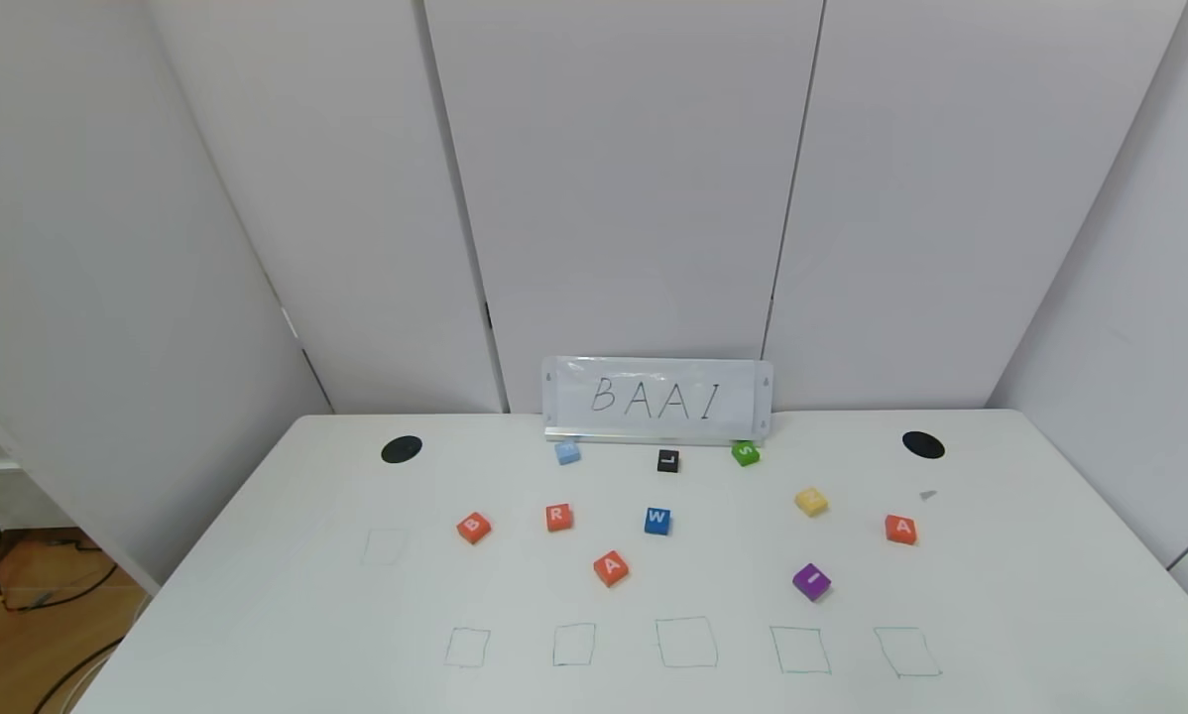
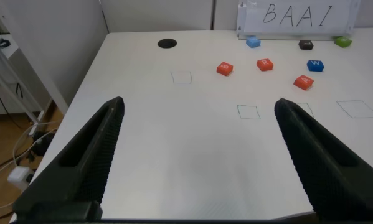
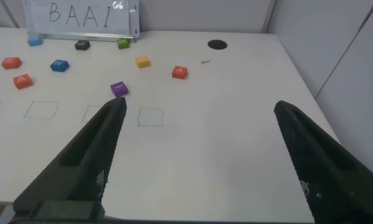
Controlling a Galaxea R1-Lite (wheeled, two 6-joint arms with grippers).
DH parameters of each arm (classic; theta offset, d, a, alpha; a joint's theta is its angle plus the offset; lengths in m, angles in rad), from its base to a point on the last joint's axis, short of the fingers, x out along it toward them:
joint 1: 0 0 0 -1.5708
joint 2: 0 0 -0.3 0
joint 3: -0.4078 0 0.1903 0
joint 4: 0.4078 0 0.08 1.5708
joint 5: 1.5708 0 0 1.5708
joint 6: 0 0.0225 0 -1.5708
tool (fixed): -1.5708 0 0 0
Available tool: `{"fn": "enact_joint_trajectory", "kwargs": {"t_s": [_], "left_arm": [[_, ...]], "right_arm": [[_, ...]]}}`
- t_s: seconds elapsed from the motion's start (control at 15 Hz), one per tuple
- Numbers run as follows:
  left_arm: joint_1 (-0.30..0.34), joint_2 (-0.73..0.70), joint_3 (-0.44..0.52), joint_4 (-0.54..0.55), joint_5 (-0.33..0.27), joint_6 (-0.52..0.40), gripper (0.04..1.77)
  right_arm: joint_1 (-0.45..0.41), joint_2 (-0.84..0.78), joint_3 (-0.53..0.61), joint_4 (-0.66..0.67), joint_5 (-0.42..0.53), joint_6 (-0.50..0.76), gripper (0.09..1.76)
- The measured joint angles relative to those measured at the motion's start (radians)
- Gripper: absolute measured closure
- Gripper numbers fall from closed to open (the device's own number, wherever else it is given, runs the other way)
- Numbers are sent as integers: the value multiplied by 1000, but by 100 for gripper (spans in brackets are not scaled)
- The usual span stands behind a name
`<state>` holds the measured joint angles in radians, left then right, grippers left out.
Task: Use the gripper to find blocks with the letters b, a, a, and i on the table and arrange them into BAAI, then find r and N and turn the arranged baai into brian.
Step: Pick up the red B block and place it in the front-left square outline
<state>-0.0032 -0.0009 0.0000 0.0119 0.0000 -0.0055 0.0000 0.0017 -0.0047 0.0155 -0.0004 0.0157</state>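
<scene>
On the white table [image 1: 1001, 595] lie the orange-red B [image 1: 473, 527], the orange-red r [image 1: 558, 517], one orange-red A [image 1: 610, 568] near the middle, a second A [image 1: 900, 529] at the right, and the purple I [image 1: 811, 581]. Neither gripper shows in the head view. My left gripper [image 2: 200, 106] is open and empty over the near left table, with the B [image 2: 224, 68] and the middle A [image 2: 303, 81] far beyond it. My right gripper [image 3: 201, 106] is open and empty over the near right table, with the I [image 3: 118, 89] and the right A [image 3: 180, 72] beyond it.
A sign reading BAAI [image 1: 656, 399] stands at the back edge. Blue W [image 1: 656, 521], yellow [image 1: 810, 501], light blue [image 1: 567, 452], black L [image 1: 667, 460] and green S [image 1: 745, 453] cubes lie about. Several drawn squares [image 1: 686, 642] line the front. Two black discs [image 1: 401, 449] sit at the back.
</scene>
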Motion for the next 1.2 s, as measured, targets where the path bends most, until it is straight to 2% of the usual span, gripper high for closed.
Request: {"fn": "enact_joint_trajectory", "kwargs": {"t_s": [0.67,0.8,1.0,1.07,1.2], "left_arm": [[0,0,0,-1,0,19,9],[0,0,-24,15,-8,22,9],[0,2,-39,25,-11,21,9],[0,11,-60,33,-15,20,9],[-1,59,-161,40,-23,19,9]], "right_arm": [[0,0,-19,24,0,2,14],[0,5,-58,95,2,0,14],[0,13,-92,124,3,-1,14],[0,25,-114,149,2,-2,14],[1,87,-194,167,0,-3,14]]}}
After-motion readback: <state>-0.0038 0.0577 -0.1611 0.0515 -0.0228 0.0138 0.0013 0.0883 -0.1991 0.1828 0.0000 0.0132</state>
